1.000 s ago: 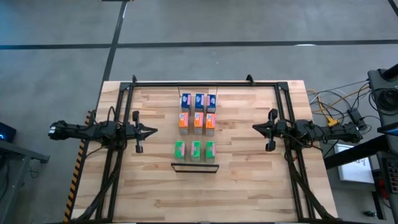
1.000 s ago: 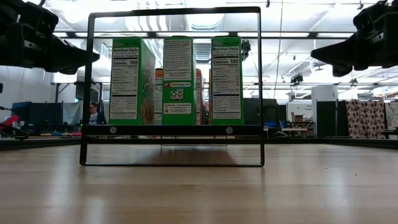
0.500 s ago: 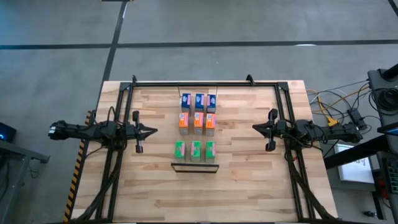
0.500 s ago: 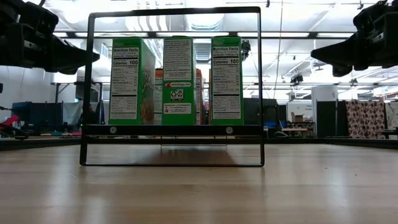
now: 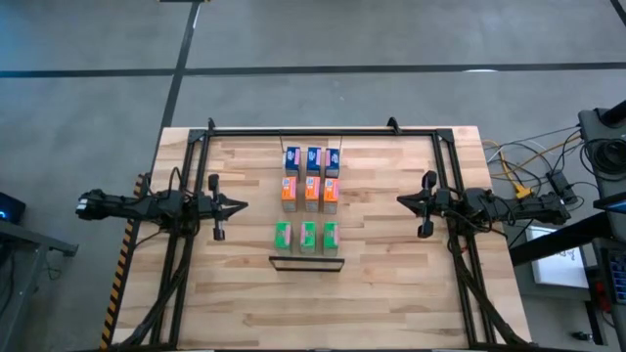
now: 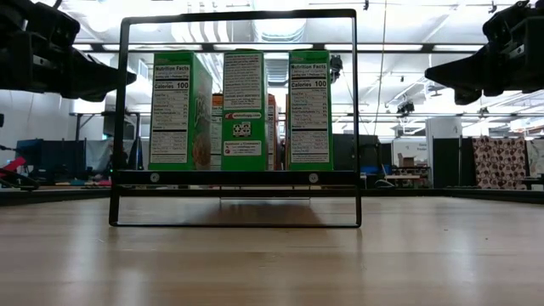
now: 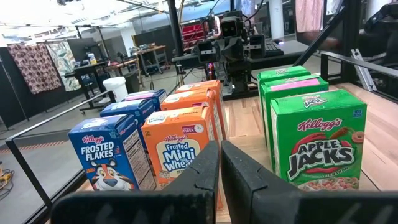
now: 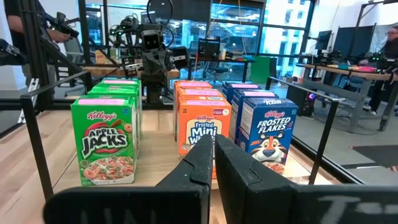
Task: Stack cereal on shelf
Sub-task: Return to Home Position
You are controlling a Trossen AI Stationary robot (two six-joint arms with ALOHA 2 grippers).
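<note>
1. Nine cereal boxes stand upright on the shelf (image 5: 307, 215) in three rows of three. The blue boxes (image 5: 313, 157) are at the end away from the dark metal lip (image 5: 306, 262), the orange boxes (image 5: 311, 192) are in the middle, and the green boxes (image 5: 307, 235) are nearest the lip.
2. Within each row the boxes stand just beside one another, with bare wood between the orange and green rows.
3. My left gripper (image 5: 242, 206) hangs above the left side of the table (image 5: 391, 293), well apart from the shelf, and points at the rows. Its jaws are together and hold nothing.
4. My right gripper (image 5: 401, 201) hangs above the right side, well apart from the shelf, and faces the left one across the boxes. Its jaws are together and hold nothing.
</note>
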